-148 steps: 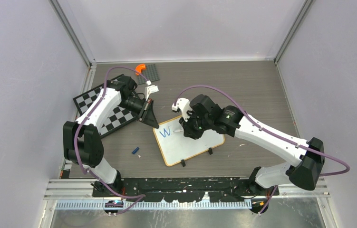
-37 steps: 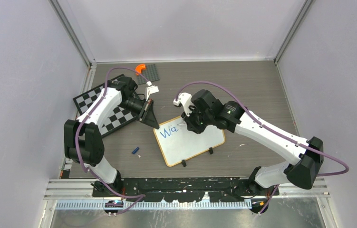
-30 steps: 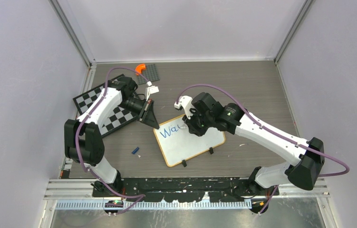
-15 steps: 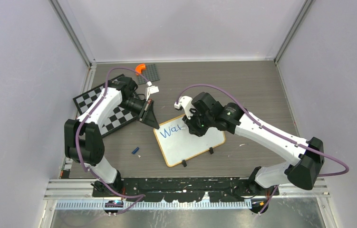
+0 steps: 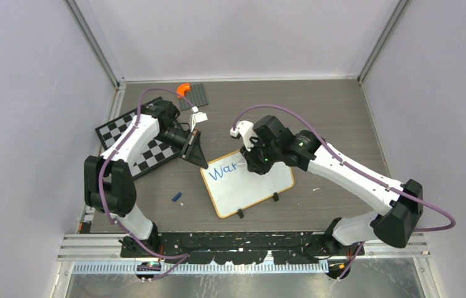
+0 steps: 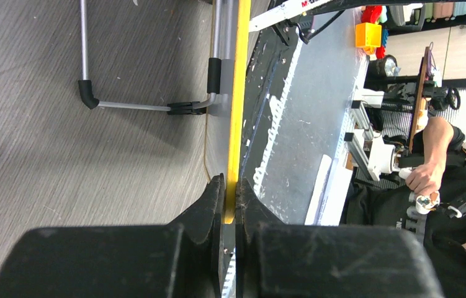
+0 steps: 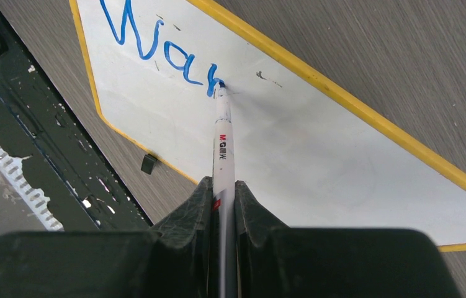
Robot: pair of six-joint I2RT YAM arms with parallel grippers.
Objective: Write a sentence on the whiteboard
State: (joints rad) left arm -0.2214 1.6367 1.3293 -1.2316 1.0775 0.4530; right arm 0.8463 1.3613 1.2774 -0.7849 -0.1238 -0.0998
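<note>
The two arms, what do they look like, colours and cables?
The left arm and right arm have white shells, black joints and a looping purple cable each. The left tool and right tool are black, with two blunt matte fingers.

Robotics lab, enclosed test cell. Plain lavender wall panels (image 5: 31, 112) set in aluminium posts (image 5: 94, 43) box in a wood-grain table (image 5: 336, 105). Beyond it: operator (image 6: 432, 155) with a hand on a white handle, aluminium-extrusion rigs (image 6: 357, 133), coloured storage bins (image 6: 368, 34).
</note>
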